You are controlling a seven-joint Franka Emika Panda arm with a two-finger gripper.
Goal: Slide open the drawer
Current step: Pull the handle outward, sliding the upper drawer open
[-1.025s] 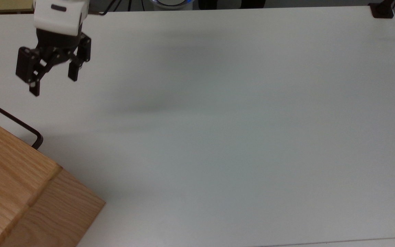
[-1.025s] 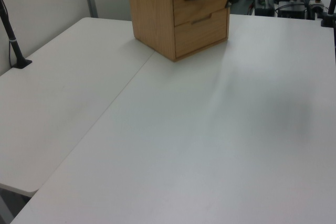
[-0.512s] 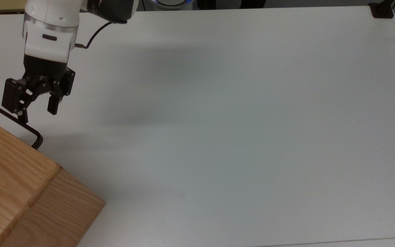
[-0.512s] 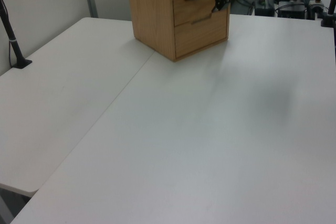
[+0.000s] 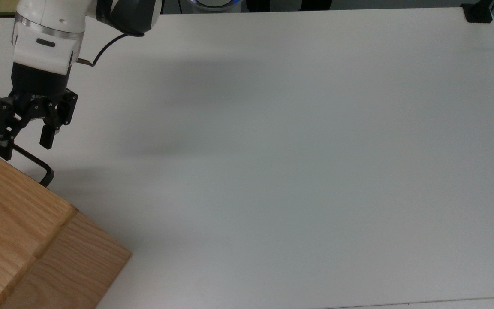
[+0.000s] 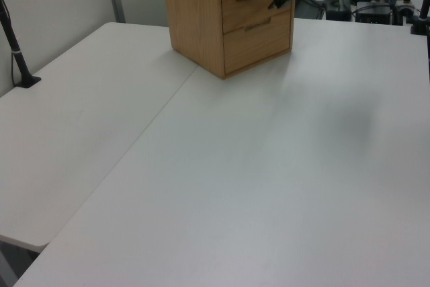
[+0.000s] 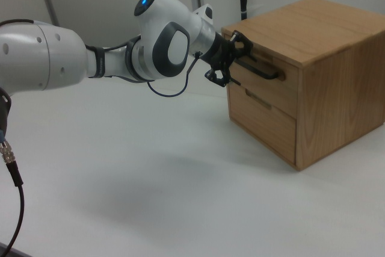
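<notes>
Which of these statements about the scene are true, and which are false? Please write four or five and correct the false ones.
1. The gripper is open at the black handle of the upper drawer. True.
2. The upper drawer is already pulled far out of the cabinet. False: its front is level with the front of the lower drawer.
3. The cabinet has two drawers, one above the other. True.
4. A cup stands on the cabinet top. False: the top is bare wood.
5. The cabinet stands on a white table. True.
</notes>
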